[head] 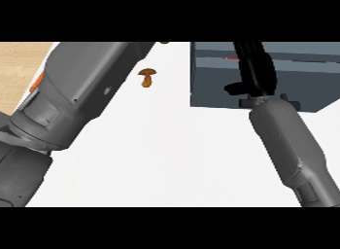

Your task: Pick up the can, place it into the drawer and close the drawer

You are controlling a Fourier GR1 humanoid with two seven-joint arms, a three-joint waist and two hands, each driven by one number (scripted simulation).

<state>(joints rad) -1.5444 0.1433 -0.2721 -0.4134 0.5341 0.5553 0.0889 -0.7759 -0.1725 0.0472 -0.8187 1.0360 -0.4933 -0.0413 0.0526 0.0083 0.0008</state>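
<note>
Where the view's lower edge cuts them off, two grey forearms rise onto the plain white counter (173, 160). The left grey forearm (65, 112) is very close to the camera and fills the 9 o'clock side, running from about 8 o'clock up toward 11 o'clock; a small orange patch shows on its outer edge. Its robot hand lies past the top of the view, so nothing can be said of its fingers.

The right grey forearm (291, 146) comes in from 5 o'clock and narrows toward 1 o'clock. At its end the right robot hand (253, 73), black and slender, reaches over the front of the blue-grey box-shaped drawer unit (216, 82). Its fingers point away toward 12 o'clock, long and fairly straight, and the thumb sticks out to the side near the front lip of the drawer unit. Whether those fingers rest on anything I cannot tell, since they run up to the top edge.

Farther off, at about 11 o'clock from the centre, a small brown mushroom-shaped object (147, 77) lies on the counter between the left forearm and the drawer unit, apart from both. The drawer unit sits at 1 o'clock, its top face a lighter blue-grey than its front. A thin red sliver (232, 59) shows just beside the hand inside the unit; it may be the can, but I cannot tell.
</note>
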